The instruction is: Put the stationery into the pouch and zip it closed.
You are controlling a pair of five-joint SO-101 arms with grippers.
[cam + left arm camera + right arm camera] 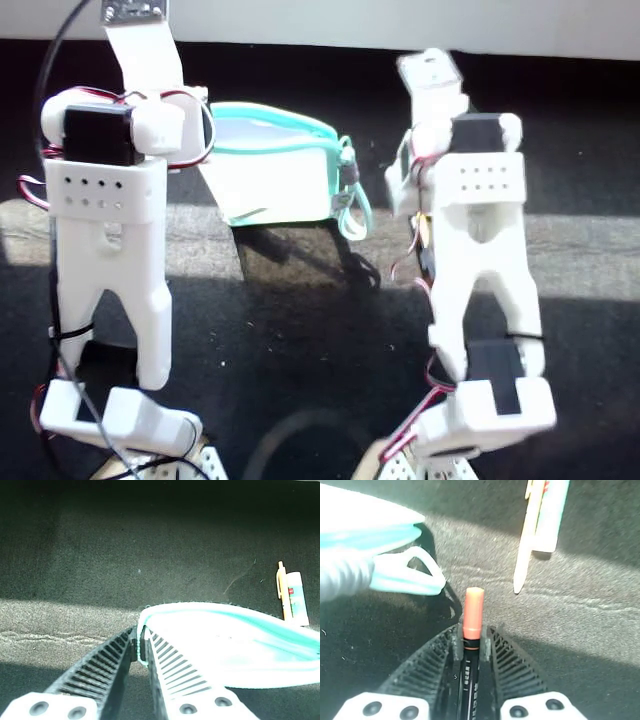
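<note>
A white pouch point(275, 175) with a teal zipper stands between the two arms, its mouth open upward. My left gripper point(140, 639) is shut on the pouch's end seam point(141, 630) and holds that rim up. The teal wrist loop point(350, 212) hangs off the pouch's other end. My right gripper point(471, 636) is shut on a black marker with an orange cap point(473, 611), just beside that loop point(410, 576) and below the pouch's rim point(367, 532). A yellow pen point(526, 545) and a white glue stick point(552, 515) lie side by side on the mat beyond the marker; the left wrist view has the pen point(282, 587) and the glue stick point(296, 599) past the pouch.
The table is covered in dark fabric point(300, 340) with a sunlit band across the middle. The left arm point(110, 200) and the right arm point(480, 200) flank the pouch, with cables point(420, 250) hanging along them. A pale wall point(320, 20) bounds the far edge.
</note>
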